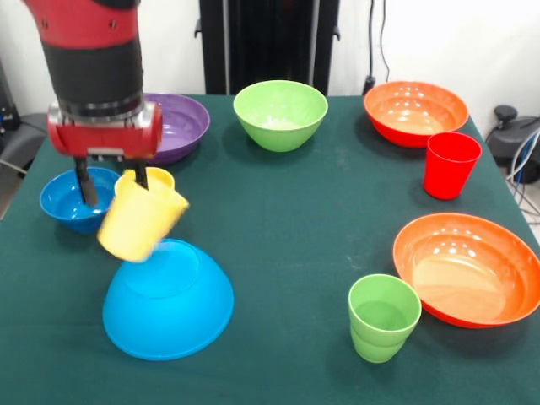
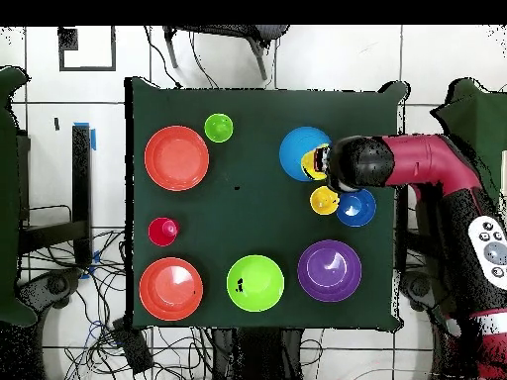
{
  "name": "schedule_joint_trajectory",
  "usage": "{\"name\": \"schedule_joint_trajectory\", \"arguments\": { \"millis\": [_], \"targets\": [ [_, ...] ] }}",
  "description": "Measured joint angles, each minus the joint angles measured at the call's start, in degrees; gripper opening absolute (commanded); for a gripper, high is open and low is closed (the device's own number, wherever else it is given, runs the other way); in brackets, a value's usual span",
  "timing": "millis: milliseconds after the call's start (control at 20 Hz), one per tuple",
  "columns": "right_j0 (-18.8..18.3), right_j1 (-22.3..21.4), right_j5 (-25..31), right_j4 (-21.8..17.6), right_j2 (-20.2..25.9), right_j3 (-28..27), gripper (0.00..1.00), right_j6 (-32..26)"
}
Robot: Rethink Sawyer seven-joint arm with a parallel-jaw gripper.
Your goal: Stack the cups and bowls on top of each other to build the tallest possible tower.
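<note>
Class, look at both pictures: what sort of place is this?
Probably a robotics lab: a green-covered table of plastic bowls and cups, loose cables on a tiled floor, and a red robot arm.

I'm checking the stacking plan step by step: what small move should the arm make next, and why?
Probably level the yellow cup and lower it onto the flat bottom of the upturned light-blue bowl. The gripper holds the cup by its rim, tilted, just above the bowl's edge, so set down as it is it might slide off.
</note>
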Motion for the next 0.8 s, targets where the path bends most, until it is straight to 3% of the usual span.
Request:
{"name": "schedule_joint_trajectory", "arguments": {
  "millis": [350,800],
  "targets": [
    [0.4,-6.5,3.0,2.7,0.0,1.5,1.0,0.0],
    [0.4,-8.3,3.6,2.9,0.0,1.5,1.0,0.0]
  ]
}}
